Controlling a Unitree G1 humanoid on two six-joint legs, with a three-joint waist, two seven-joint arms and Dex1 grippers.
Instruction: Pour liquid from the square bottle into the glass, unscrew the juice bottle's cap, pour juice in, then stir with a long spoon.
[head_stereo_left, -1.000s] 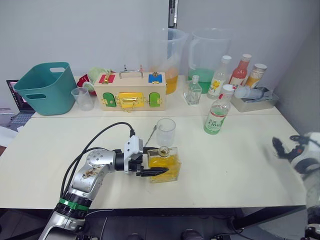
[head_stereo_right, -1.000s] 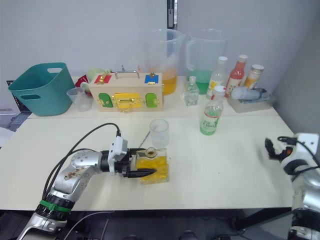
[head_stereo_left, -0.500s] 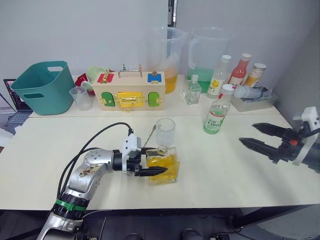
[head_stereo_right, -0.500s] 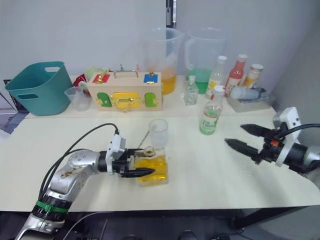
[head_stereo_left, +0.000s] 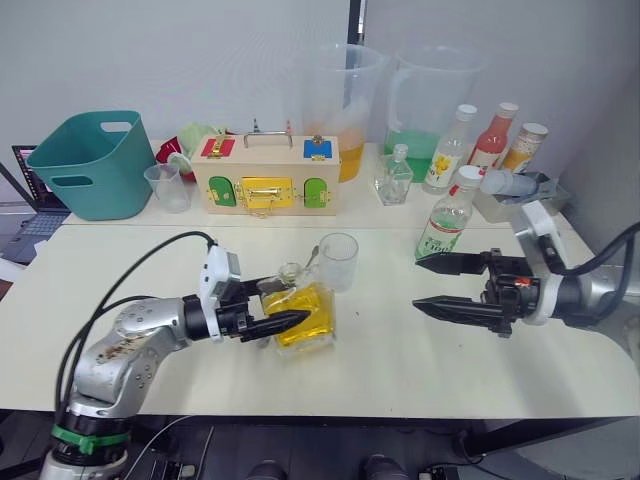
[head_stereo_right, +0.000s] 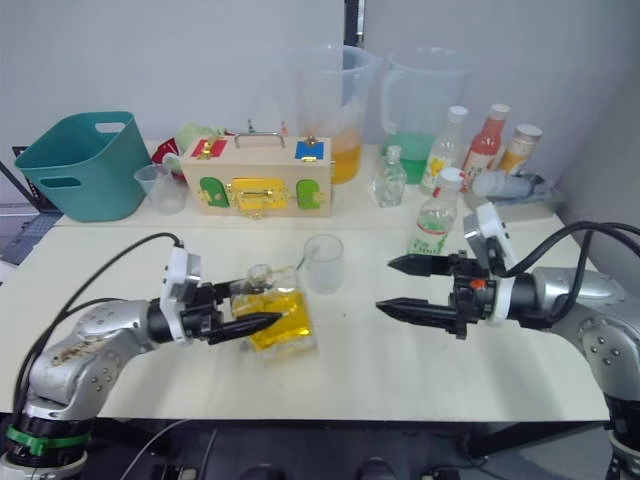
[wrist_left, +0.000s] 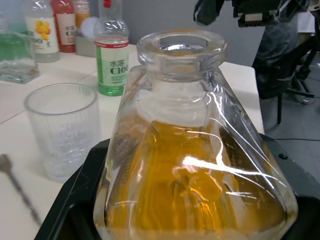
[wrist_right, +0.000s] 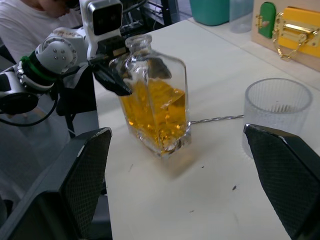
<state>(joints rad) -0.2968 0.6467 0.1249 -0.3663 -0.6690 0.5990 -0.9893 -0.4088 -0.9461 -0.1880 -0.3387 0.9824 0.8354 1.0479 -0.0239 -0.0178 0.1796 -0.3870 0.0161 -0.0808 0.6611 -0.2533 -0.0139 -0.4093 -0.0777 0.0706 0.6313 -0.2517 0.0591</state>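
Observation:
My left gripper (head_stereo_left: 285, 306) is shut on the square bottle (head_stereo_left: 301, 322), which holds amber liquid and leans with its open neck up beside the glass (head_stereo_left: 338, 262). The wrist view shows the bottle (wrist_left: 195, 165) between the black fingers, the ribbed glass (wrist_left: 62, 127) just beyond. The long spoon (wrist_right: 215, 119) lies on the table between bottle and glass. The juice bottle (head_stereo_left: 447, 217), green-labelled with its white cap (head_stereo_left: 470, 175) on, stands upright right of the glass. My right gripper (head_stereo_left: 417, 284) hovers open in front of the juice bottle, its fingers pointing towards the glass, holding nothing.
Along the back stand a teal basket (head_stereo_left: 85, 160), a small measuring cup (head_stereo_left: 168, 187), a wooden latch box (head_stereo_left: 265, 175), two large pitchers (head_stereo_left: 345, 100), a small glass bottle (head_stereo_left: 396, 175), and several bottles beside a grey tray (head_stereo_left: 520, 200).
The left gripper has tipped the square bottle and drawn it slightly left. The right arm has reached in from the table's right edge towards the middle. The camera view shifted.

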